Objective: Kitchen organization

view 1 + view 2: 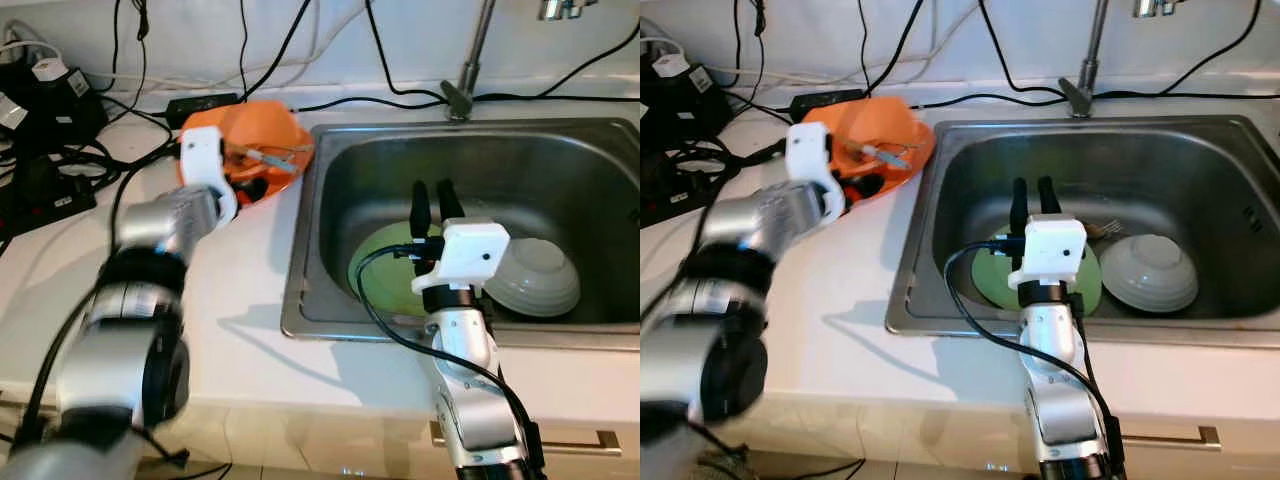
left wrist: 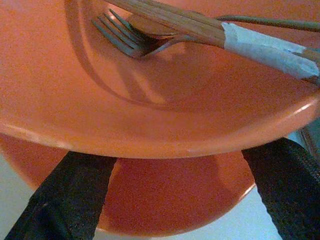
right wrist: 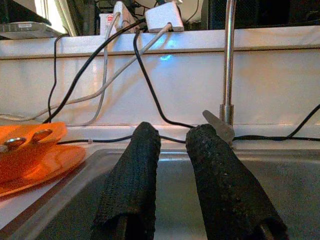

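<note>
Two orange plates (image 1: 262, 140) are stacked on the white counter (image 1: 230, 290) just left of the sink (image 1: 330, 160), and a fork (image 2: 131, 40) and taped wooden chopsticks (image 2: 210, 30) are carried on the upper one. The left gripper (image 2: 170, 165) is set at the near rim of the stack, its fingers spread wide to either side beneath the upper plate's lip and closed on nothing. Inside the sink, a green plate (image 1: 385, 275) lies on the basin floor with a pale bowl (image 1: 535, 280) turned upside down just beside it, towards the sink's right wall. The right gripper (image 1: 432, 205) is held above the green plate, its two fingers slightly parted and empty, pointed towards the tap (image 3: 227, 65) at the sink's back edge. If the stack is lifted or tilted by one rim, the loose cutlery could likely slide off onto the counter, or the upper plate could slip from the lower one. The cables (image 1: 390, 75) draped behind the sink could be snagged by either arm. No brand, label or writing can be read anywhere.
</note>
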Robot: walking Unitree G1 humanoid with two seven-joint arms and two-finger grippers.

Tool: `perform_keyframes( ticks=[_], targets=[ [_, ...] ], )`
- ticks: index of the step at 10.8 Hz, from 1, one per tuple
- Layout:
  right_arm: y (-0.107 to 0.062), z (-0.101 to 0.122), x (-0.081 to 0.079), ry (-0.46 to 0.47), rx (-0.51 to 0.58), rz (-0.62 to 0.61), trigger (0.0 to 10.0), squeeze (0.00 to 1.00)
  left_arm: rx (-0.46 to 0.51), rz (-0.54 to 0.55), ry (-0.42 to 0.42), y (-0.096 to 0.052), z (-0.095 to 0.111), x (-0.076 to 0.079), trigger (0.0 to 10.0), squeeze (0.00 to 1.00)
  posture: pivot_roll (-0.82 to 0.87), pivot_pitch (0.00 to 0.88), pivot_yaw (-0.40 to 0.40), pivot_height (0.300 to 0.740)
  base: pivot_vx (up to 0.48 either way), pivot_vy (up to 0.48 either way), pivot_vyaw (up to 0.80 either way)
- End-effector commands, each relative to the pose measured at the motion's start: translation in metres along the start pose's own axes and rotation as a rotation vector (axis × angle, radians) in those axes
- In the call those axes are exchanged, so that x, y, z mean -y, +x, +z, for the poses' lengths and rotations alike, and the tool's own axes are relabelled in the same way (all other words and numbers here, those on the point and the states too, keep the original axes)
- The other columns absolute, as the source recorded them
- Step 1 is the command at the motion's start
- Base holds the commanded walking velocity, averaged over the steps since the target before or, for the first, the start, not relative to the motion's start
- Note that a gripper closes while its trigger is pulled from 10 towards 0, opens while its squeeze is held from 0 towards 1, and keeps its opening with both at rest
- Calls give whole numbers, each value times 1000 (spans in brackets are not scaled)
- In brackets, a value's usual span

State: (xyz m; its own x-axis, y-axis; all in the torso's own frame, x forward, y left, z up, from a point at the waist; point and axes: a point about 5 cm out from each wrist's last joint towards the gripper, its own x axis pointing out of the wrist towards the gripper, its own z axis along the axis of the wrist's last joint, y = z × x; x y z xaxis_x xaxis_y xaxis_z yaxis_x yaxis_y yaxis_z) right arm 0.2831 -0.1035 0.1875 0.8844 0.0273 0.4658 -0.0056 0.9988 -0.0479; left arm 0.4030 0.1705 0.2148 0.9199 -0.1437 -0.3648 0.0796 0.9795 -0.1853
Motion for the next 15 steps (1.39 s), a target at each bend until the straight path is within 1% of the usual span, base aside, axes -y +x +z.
perform_keyframes(
  ticks=[1,3,4,6,9,11,12,13,14,15],
  targets=[
    [-14,-34,13,-4,-149,-33,10000,0,-101,24,-21,-1,-22,-7,10000,0,50,132,165,740,0,0,0],
    [-10,-36,13,-4,-144,-35,10000,0,-105,8,-10,-16,-28,-1,10000,0,58,118,165,740,0,0,0],
    [-6,-37,13,-1,-138,-37,10000,0,-114,2,-22,-27,-35,3,10000,0,68,107,163,740,0,0,0],
    [-2,-38,11,4,-130,-30,10000,0,-119,-13,-33,-43,-42,6,10000,0,81,96,158,740,0,0,0],
    [4,-38,8,11,-120,-17,10000,0,-146,-16,-63,-64,-54,12,10000,0,94,86,147,740,0,0,0],
    [9,-40,9,14,-112,-2,10000,0,-156,6,-75,-80,-61,14,10000,0,115,77,127,740,0,0,0],
    [10,-40,9,14,-111,0,10000,0,-155,15,-77,-83,-62,13,10000,0,118,74,124,740,0,0,0],
    [13,-40,9,15,-109,4,10000,0,-145,47,-46,-94,-68,11,10000,0,123,68,109,740,0,0,0],
    [16,-41,10,16,-106,10,10000,0,-142,47,-32,-98,-71,13,10000,0,129,66,99,740,0,0,0],
    [18,-42,10,17,-103,17,10000,0,-151,46,-37,-104,-76,16,10000,0,133,65,91,740,0,0,0]
  ],
)
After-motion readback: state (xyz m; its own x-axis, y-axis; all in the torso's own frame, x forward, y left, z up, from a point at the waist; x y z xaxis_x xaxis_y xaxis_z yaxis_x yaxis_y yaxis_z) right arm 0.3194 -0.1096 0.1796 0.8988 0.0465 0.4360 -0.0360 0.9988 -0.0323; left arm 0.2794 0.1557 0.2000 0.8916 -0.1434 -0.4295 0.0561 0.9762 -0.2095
